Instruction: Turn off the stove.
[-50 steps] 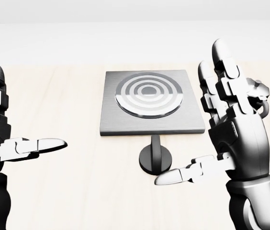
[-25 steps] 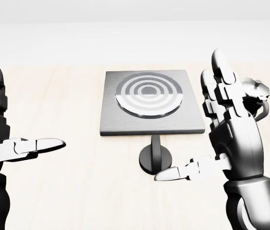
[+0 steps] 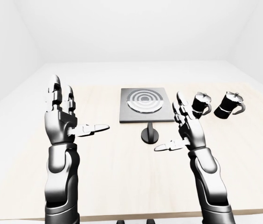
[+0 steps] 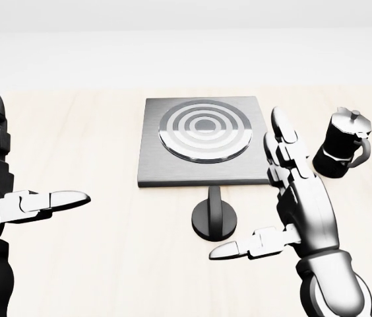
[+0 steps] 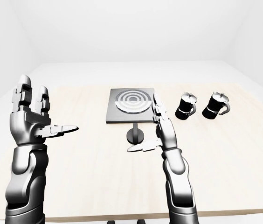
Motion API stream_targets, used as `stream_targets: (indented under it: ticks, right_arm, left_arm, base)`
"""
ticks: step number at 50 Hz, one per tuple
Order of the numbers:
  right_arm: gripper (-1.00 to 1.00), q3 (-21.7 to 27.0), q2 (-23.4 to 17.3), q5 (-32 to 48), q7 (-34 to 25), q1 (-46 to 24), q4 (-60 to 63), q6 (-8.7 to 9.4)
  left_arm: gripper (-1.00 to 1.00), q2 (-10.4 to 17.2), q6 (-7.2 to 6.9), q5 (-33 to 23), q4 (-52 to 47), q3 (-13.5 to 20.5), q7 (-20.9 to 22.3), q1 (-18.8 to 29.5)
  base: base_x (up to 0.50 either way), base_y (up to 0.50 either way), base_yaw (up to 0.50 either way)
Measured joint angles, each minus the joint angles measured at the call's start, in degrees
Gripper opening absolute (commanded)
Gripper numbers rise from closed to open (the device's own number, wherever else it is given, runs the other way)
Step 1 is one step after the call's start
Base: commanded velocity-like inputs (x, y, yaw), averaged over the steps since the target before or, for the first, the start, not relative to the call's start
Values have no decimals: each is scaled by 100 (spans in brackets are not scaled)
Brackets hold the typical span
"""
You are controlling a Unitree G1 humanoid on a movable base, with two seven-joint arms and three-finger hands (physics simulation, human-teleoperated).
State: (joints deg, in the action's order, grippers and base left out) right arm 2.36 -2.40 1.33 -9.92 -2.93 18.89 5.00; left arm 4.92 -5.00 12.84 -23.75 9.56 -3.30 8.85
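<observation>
On the pale wooden desk [image 4: 93, 264], near the middle of the head view, sits the square stove [image 4: 204, 140] with its ringed burner, and just below it the round black knob [image 4: 215, 220] on its stem. Right hand [image 4: 290, 208] hangs beside the knob, fingers spread wide, thumb pointing left, touching nothing! Left hand [image 3: 65, 122] is raised and splayed too, while two moka pots [image 3: 200, 104] stand right of the stove.

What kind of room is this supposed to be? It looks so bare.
Probably a stripped-down simulated kitchen: a pale wooden table in a white room carries a stove plate with its knob and two dark moka pots. Nothing else furnishes it.
</observation>
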Motion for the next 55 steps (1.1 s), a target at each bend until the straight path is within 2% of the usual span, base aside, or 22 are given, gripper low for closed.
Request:
stream_targets:
  ticks: [21,36,55]
  right_arm:
    - [100,-31,-4,-187,-334,12,-490,0]
    - [100,-47,32,-446,-369,-222,-1382,0]
    - [100,-61,27,-557,-390,-322,-1847,-62]
  left_arm:
    - [99,10,0,29,14,20,-16,3]
    - [99,35,0,41,73,50,-28,37]
    - [99,41,0,43,95,62,-32,27]
  base:
    - [0,0,0]
    - [0,0,0]
    - [0,0,0]
